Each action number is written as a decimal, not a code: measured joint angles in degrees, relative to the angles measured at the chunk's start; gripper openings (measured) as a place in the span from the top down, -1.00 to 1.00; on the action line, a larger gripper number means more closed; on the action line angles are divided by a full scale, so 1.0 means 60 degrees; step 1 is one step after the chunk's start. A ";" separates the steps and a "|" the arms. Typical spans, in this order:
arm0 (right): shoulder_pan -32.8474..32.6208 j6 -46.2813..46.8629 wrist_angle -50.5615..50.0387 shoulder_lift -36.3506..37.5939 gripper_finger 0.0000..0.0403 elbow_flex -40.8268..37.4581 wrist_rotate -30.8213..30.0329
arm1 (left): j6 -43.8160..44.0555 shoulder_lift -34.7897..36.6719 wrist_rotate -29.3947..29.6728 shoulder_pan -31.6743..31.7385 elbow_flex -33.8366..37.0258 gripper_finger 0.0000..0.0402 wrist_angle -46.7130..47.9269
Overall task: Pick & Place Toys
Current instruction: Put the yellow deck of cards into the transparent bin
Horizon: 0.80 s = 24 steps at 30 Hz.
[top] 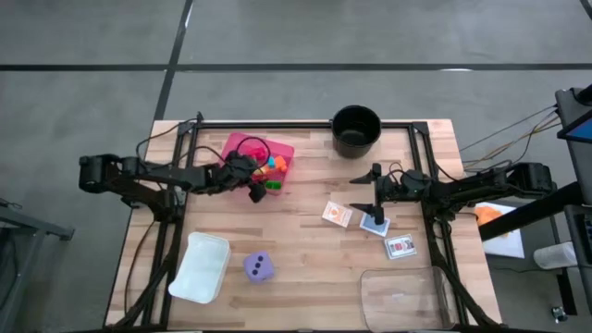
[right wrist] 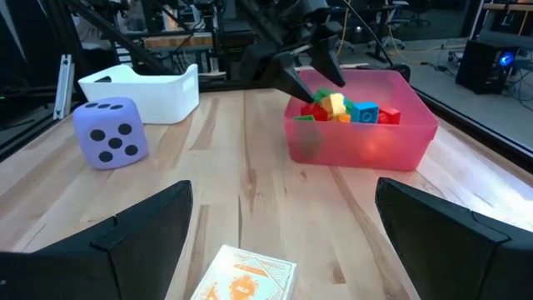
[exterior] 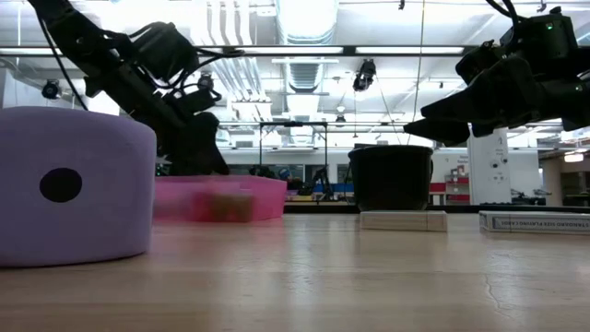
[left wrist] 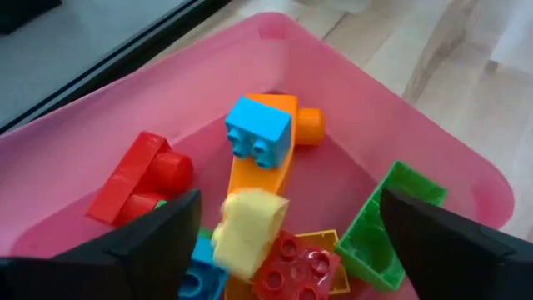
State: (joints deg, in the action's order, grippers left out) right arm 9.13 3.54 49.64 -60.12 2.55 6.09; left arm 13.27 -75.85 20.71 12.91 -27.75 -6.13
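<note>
left gripper over pink tray, fingers wide, yellow brick loose between them above brick pile | right gripper fingers wide, empty, over orange card on surface | bricks look light, rigid, slick plastic, pinch flat sides | purple die looks soft, untouched
</note>
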 joint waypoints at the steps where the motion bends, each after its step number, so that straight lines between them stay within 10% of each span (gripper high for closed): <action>1: 0.0000 0.0005 -0.0003 0.0000 -0.88 0.0000 0.0000 | 0.0013 0.0000 0.0003 0.0000 0.0000 -0.89 -0.0009; 8: -0.0007 0.0020 -0.0009 -0.0074 -0.88 0.0000 0.0000 | -0.0788 0.0187 -0.0117 -0.0330 0.0004 -0.82 -0.1680; 14: -0.0007 0.0020 0.0010 -0.0362 -0.88 0.0000 -0.0100 | -0.2161 0.0617 -0.2174 -0.0838 0.0004 -0.61 -0.3739; 24: -0.0011 0.0023 0.2030 -0.1611 -0.88 0.0000 -0.0299 | -0.2748 0.2779 -0.2714 -0.1413 0.0371 -0.47 -0.2679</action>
State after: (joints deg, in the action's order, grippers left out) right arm 9.06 3.68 61.82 -69.78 2.55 4.29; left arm -3.22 -59.18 4.43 4.43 -25.52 -22.21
